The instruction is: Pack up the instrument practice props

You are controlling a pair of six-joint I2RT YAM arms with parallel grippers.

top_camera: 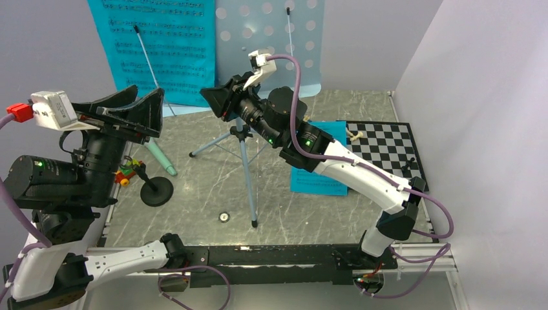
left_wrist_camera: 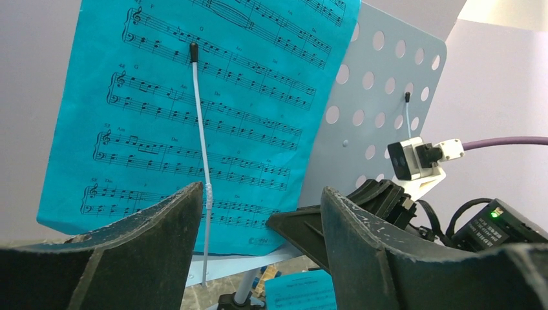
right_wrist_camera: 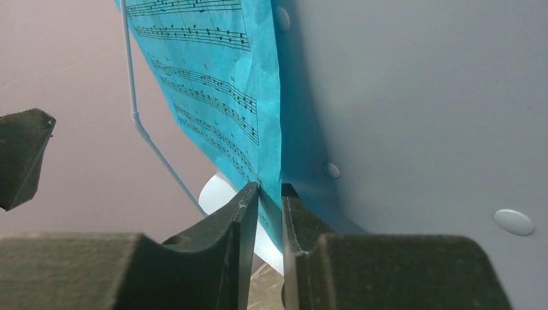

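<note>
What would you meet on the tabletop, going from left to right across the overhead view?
toy cars → black round stand base → music stand's tripod legs → turquoise sheet lying flat → chessboard

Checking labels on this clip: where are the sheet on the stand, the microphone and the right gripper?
sheet on stand (top_camera: 178,58): top view, middle of the printed page.
microphone (top_camera: 161,158): top view, its mint-green body.
right gripper (right_wrist_camera: 270,191): right wrist view, between fingertips pinching the sheet's edge.
</note>
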